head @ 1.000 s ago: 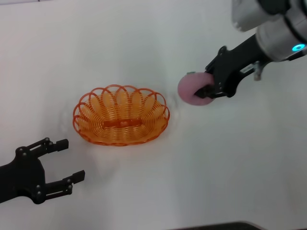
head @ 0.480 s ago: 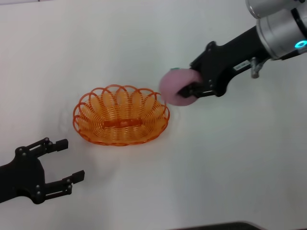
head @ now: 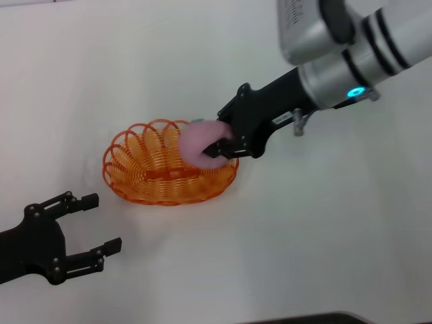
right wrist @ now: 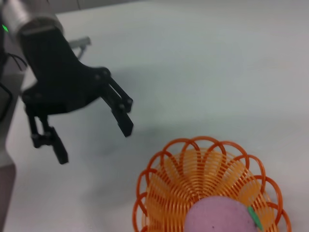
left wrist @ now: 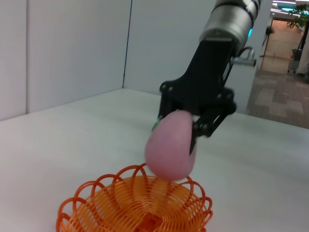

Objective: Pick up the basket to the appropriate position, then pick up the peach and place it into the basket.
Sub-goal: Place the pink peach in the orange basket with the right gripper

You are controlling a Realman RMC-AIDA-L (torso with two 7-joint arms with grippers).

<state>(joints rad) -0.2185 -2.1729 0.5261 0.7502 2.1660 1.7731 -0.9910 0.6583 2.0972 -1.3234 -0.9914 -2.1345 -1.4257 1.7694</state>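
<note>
The orange wire basket [head: 152,177] sits on the white table left of centre. My right gripper [head: 217,147] is shut on the pale pink peach [head: 201,142] and holds it over the basket's right rim. In the left wrist view the peach [left wrist: 170,146] hangs just above the basket [left wrist: 135,208], held by the right gripper [left wrist: 195,130]. In the right wrist view the peach [right wrist: 219,215] with its green stem tip is above the basket [right wrist: 203,169]. My left gripper [head: 94,223] is open and empty at the near left; it also shows in the right wrist view [right wrist: 91,130].
The white table [head: 324,223] stretches around the basket. A dark edge [head: 304,318] shows at the table's front. The right arm [head: 351,61] reaches in from the far right.
My right gripper has carried the peach leftward, from right of the basket to above its right rim. The left gripper has stayed in place.
</note>
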